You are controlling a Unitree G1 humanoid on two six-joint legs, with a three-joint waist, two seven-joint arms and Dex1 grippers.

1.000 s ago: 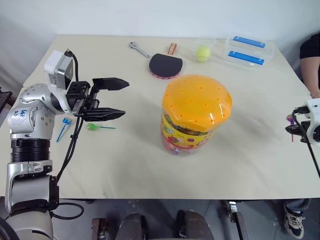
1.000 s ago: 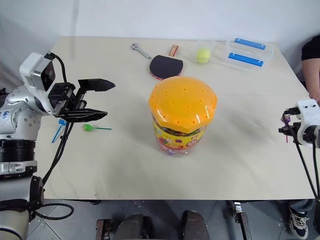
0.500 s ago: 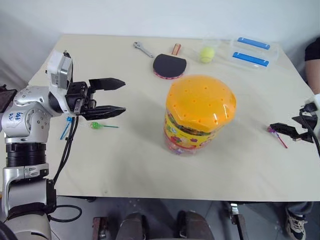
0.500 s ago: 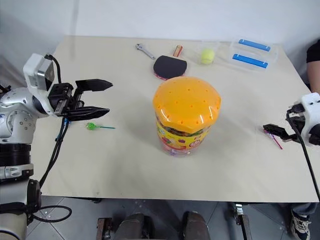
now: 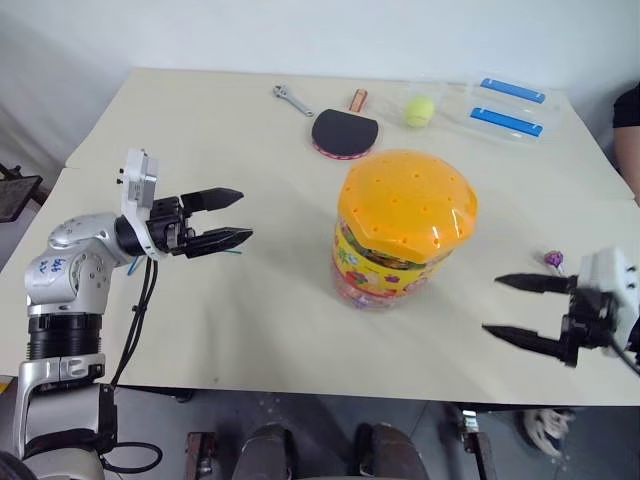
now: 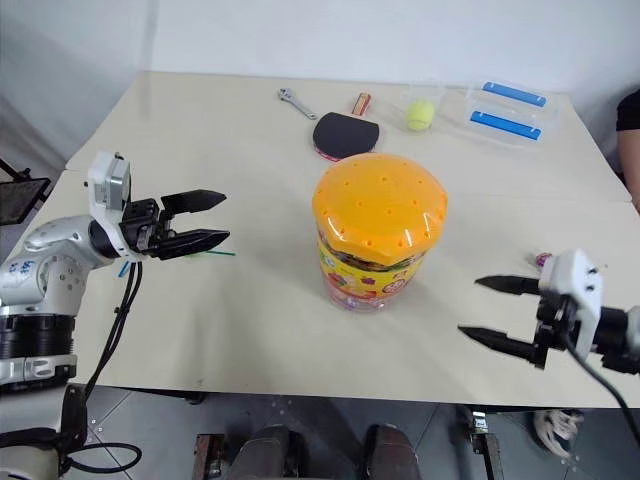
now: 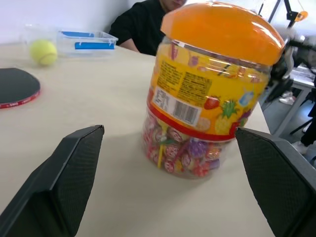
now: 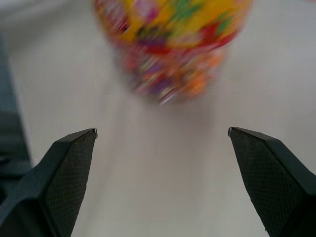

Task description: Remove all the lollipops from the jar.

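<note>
The jar (image 5: 405,225), a clear tub with a yellow-red label and a domed orange lid, stands mid-table with the lid on. Wrapped lollipops (image 7: 170,150) show through its lower wall. A purple lollipop (image 5: 553,260) lies on the table to the jar's right. My right gripper (image 5: 490,304) hovers open and empty just in front of that lollipop, pointing at the jar. On the jar's left my left gripper (image 5: 247,214) is open and empty, level and aimed at the jar. A green lollipop's stick (image 6: 222,253) peeks out past its fingers.
At the far side lie a wrench (image 5: 290,98), a black paddle (image 5: 345,131), a yellow-green ball (image 5: 419,110) and clear boxes with blue strips (image 5: 505,108). A person in black (image 5: 630,120) sits at the right edge.
My right gripper opened and let the purple lollipop drop onto the table, then swung in towards the jar. My left gripper sank a little. The camera view shifted.
</note>
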